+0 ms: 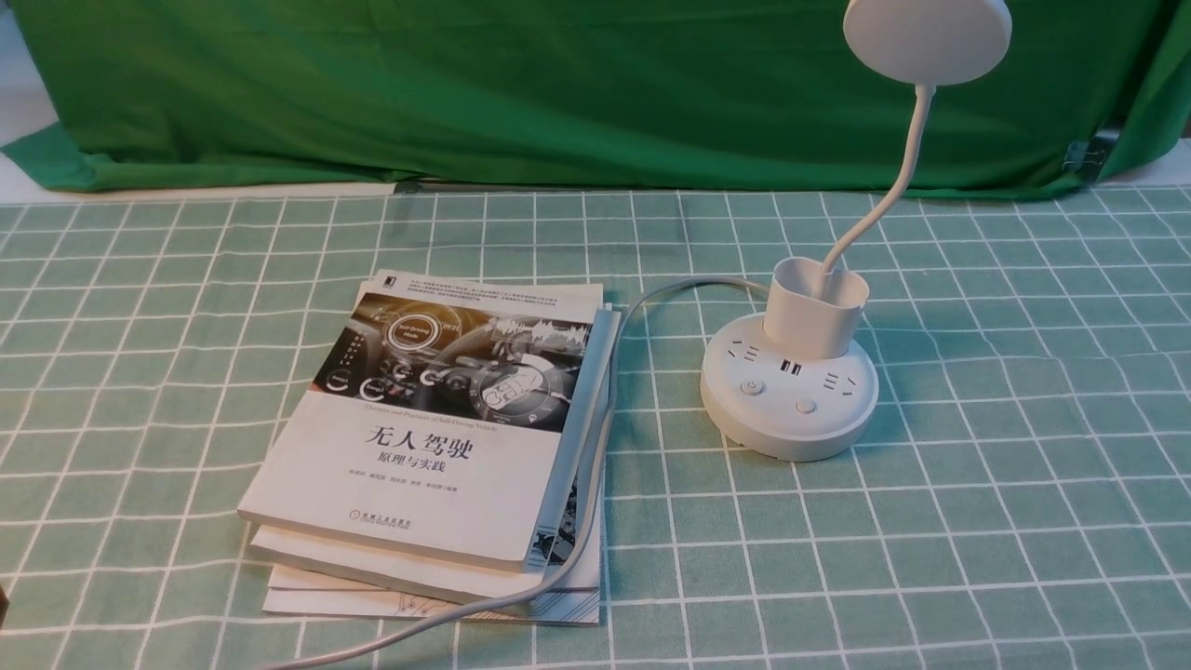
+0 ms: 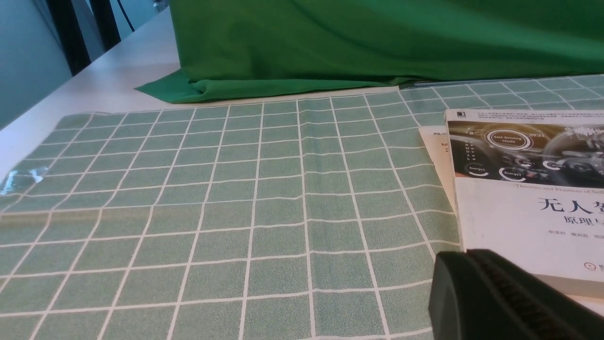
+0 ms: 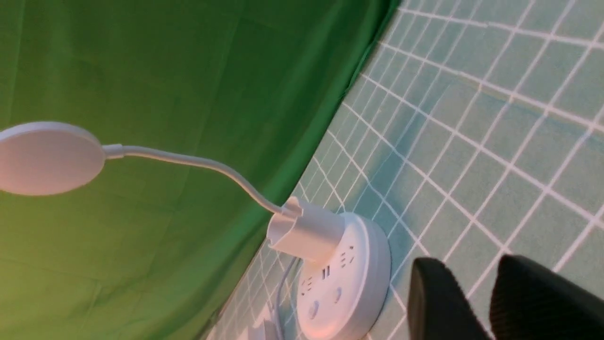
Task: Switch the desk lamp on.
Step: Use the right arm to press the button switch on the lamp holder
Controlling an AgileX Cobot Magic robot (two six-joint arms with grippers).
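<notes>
Desk lamp (image 1: 814, 321), apparently unlit, buttons (image 1: 806, 406) facing robot for easy pressing; right gripper (image 3: 474, 271) near base (image 3: 351, 283), parted and empty; left gripper (image 2: 495, 293): closed and empty.

Your front view sits high between the two arms and looks forward and down over the checked tablecloth (image 1: 977, 521), taking in the stack of books (image 1: 437, 447), the desk lamp (image 1: 791, 381) and the green backdrop (image 1: 558, 93) behind them. Your left wrist camera sits low and close over the cloth, facing that backdrop, and shares with the front view only one side of the books. Your right wrist camera is rolled sideways, near the lamp's base, which the front view also shows.
</notes>
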